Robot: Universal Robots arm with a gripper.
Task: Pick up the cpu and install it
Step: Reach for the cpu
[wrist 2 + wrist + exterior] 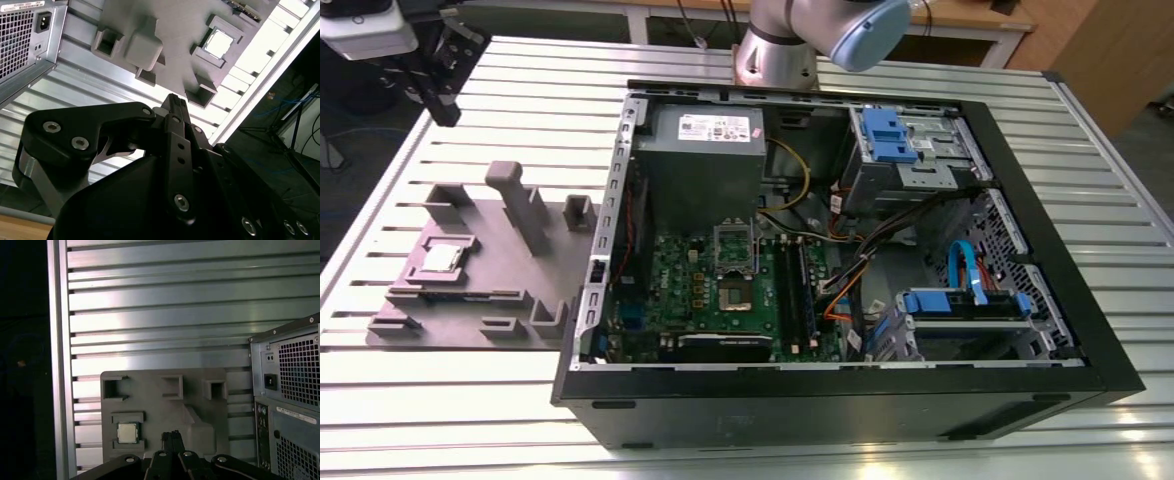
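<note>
Right up close, the gripper (pixel 170 434) has its two black fingers pressed together with nothing between them: a closed, empty pincer. In the second wrist view the same narrow tip (pixel 173 100) juts out over the bench.

Just past the fingertips lies the grey holder block (pixel 165 412), and there is the cpu (pixel 127 433), flat in its own square recess, silvery top up, pale rim showing. The gripper hangs above it, clear of it, no contact. The block rests on the slatted aluminium table (pixel 454 400).

In the exterior view, to the right of the block and just beside it, is the open computer case (pixel 854 395), lying on its side. Inside it is the green motherboard (pixel 700 300), and at the board's middle a silver metal frame (pixel 736 243) with a green centre. Further back in the case sits the grey power supply (pixel 700 130), and beyond the case rises the arm's base (pixel 778 55).
</note>
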